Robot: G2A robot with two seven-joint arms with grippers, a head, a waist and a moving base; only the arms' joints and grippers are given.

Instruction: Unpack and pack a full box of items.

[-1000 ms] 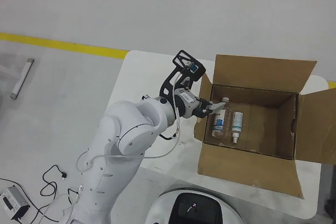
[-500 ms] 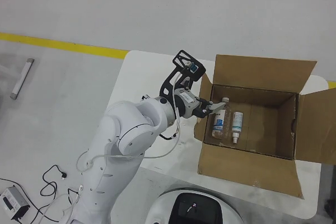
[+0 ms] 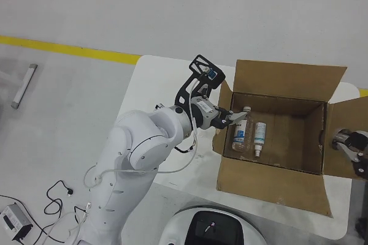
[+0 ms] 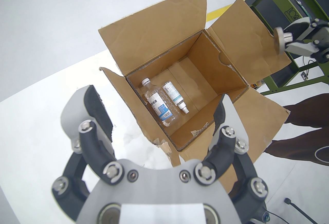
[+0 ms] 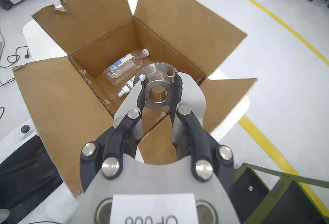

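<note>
Box (image 3: pixel 270 177) holds bottles (image 3: pixel 240 130); right gripper (image 5: pixel 158 93) clamps, seemingly, flange (image 5: pixel 157 71).

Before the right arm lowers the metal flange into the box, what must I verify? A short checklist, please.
1. Right gripper shut on the metal flange: ok.
2. Cardboard box flaps folded open: ok.
3. Bare box floor beside the plastic bottle and spray bottle: ok.
4. Flange above the opening: not ok, it hangs over the side flap.
5. Left gripper, open at the opposite rim, outside the drop path: ok, probably.
</note>
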